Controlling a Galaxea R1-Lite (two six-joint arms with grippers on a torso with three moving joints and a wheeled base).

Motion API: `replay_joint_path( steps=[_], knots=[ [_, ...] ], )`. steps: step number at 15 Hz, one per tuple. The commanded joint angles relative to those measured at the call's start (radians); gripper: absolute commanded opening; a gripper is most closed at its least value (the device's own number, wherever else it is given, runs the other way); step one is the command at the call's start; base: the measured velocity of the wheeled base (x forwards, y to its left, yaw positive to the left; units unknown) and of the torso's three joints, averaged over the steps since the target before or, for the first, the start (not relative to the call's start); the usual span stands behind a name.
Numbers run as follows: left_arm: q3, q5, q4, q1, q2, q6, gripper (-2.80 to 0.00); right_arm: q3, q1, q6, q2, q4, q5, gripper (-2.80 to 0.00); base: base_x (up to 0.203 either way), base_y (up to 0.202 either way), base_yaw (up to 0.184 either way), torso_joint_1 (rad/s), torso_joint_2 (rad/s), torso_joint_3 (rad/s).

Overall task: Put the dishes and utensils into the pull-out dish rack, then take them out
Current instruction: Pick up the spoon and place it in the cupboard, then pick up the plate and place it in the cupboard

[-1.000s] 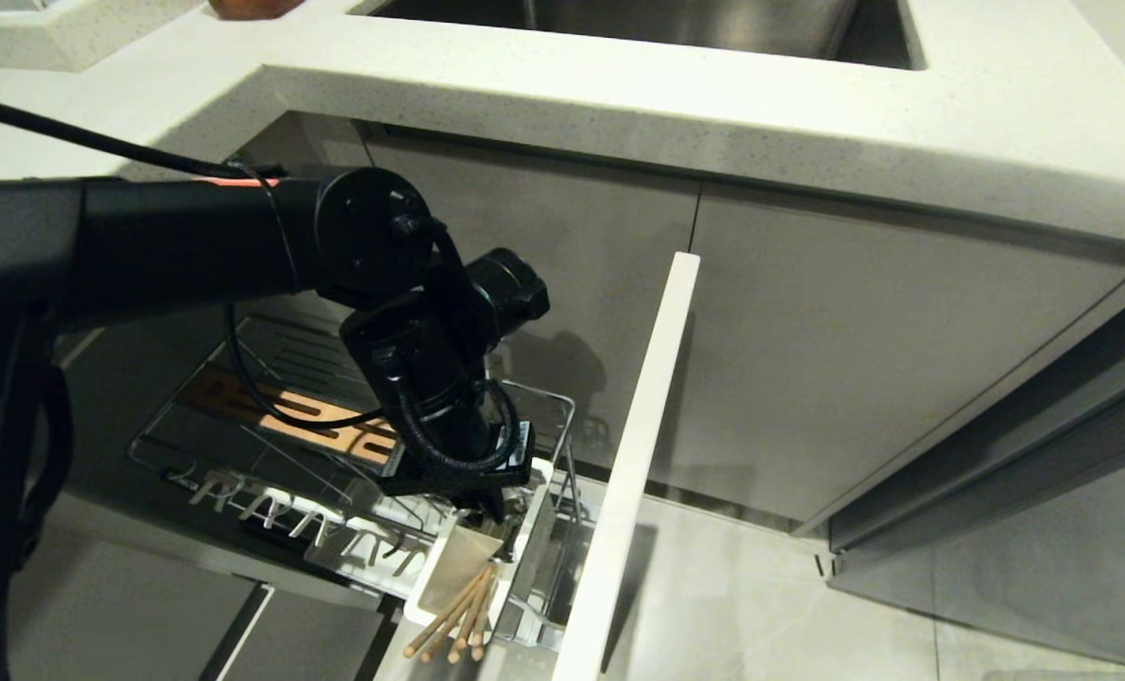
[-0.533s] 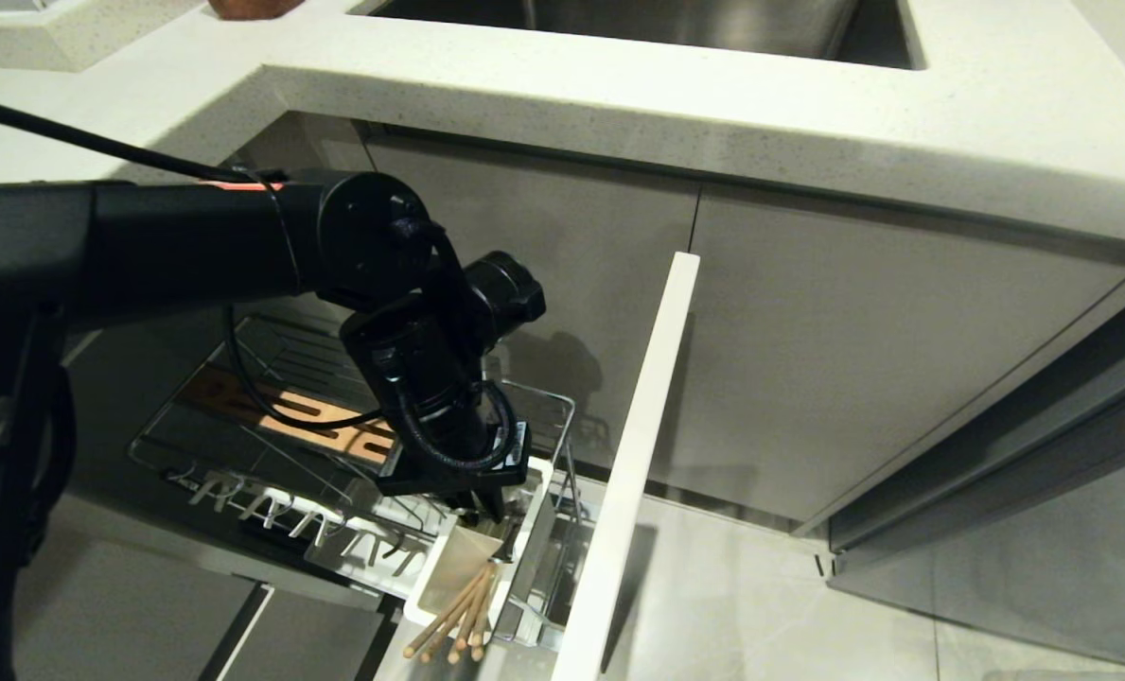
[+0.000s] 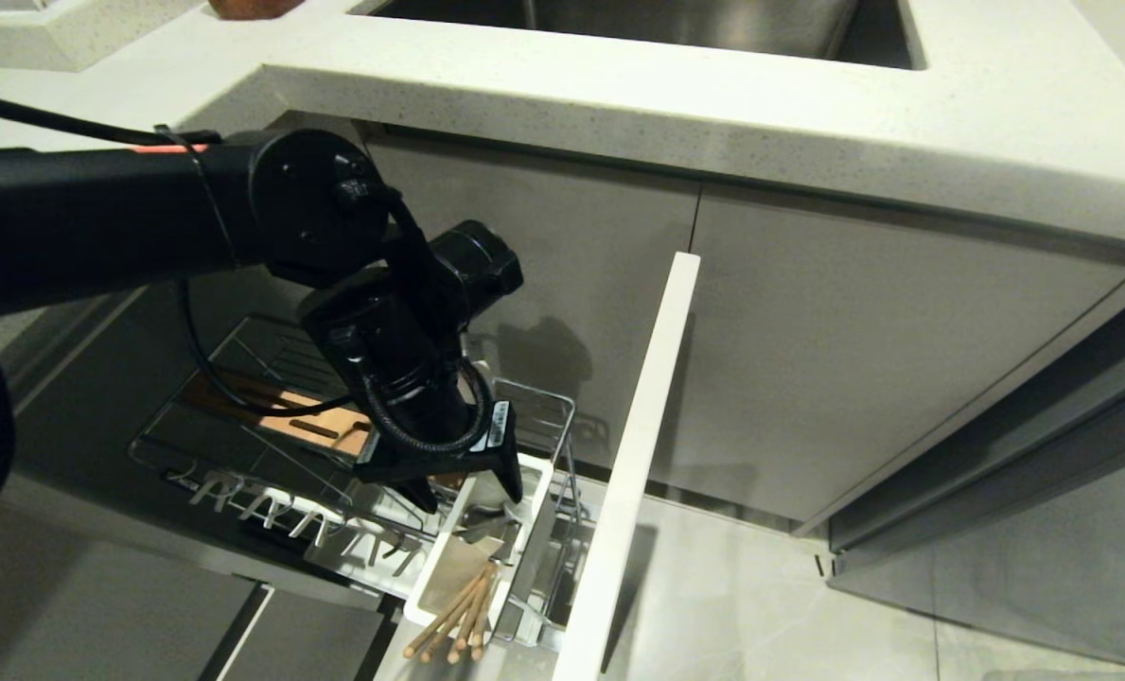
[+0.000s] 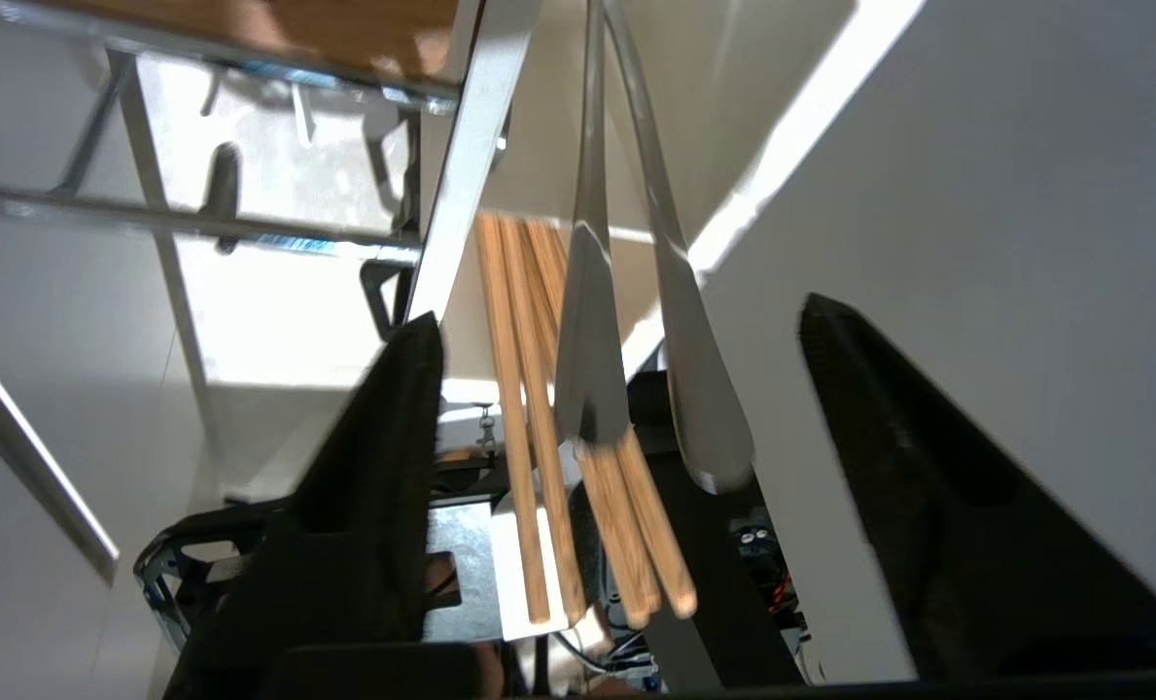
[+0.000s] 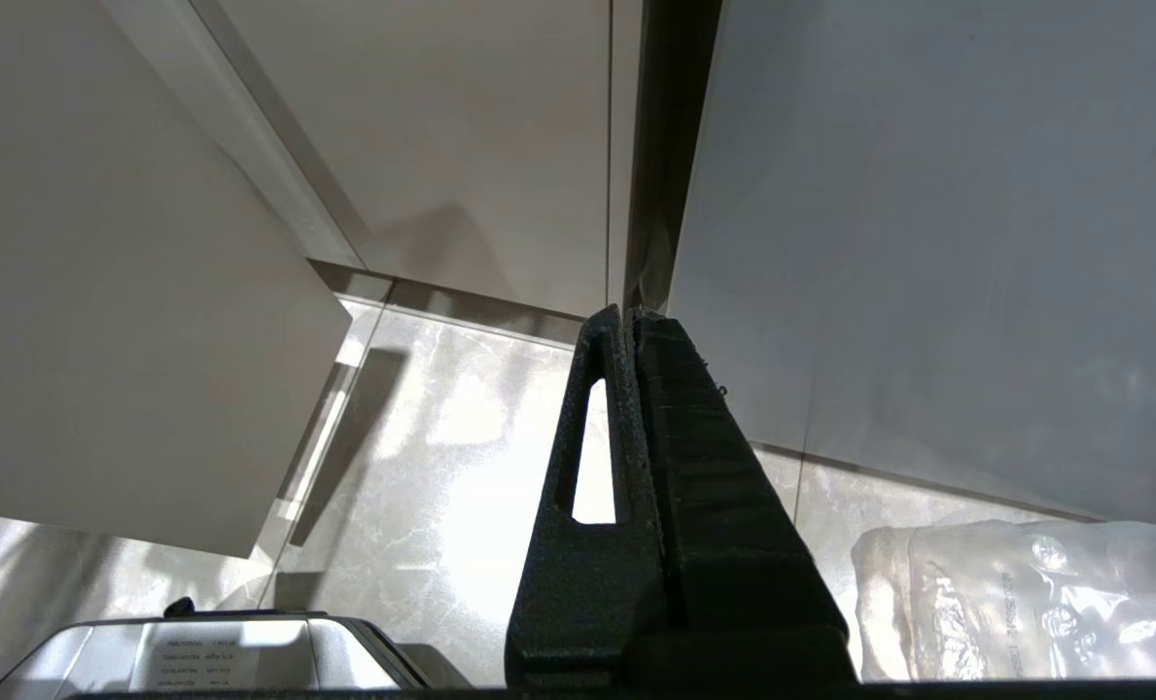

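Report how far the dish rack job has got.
Done: chopsticks and two metal utensil handles stand in the white caddy. In hand: nothing; the left end effector hangs open above them. Left: no bowl or plate shows in the pull-out rack.

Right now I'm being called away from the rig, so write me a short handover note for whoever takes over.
Left gripper: open, empty, just above the white utensil caddy in the pull-out dish rack.
Right gripper: shut, parked low over the floor, holding nothing.
Chopsticks and two metal utensil handles stand in the caddy, free of the fingers.
No bowl or plate in view.
Done: utensils loaded.
Left: whether the dishes still need loading cannot be told; then unload.
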Motion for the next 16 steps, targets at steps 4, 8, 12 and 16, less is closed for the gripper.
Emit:
replay_joint_path(
  steps=[4,8,12,16],
  knots=[
    [0.003,0.005,0.023,0.000,-0.139,-0.010,0.00,0.003,0.000,0.000,0.000,0.000,0.000,-2.80,0.000,0.000,0.000,0.000,0.00,0.000],
    [0.005,0.026,0.060,0.000,-0.268,-0.014,-2.80,0.002,0.000,0.000,0.000,0.000,0.000,-2.80,0.000,0.000,0.000,0.000,0.00,0.000],
    [0.003,0.032,0.090,-0.002,-0.417,-0.011,-2.80,0.002,0.001,0.000,0.000,0.000,0.000,-2.80,0.000,0.000,0.000,0.000,0.00,0.000],
    [-0.001,0.033,0.073,-0.031,-0.592,-0.008,-2.80,0.002,0.001,0.000,0.000,0.000,0.000,-2.80,0.000,0.000,0.000,0.000,0.00,0.000]
  ],
)
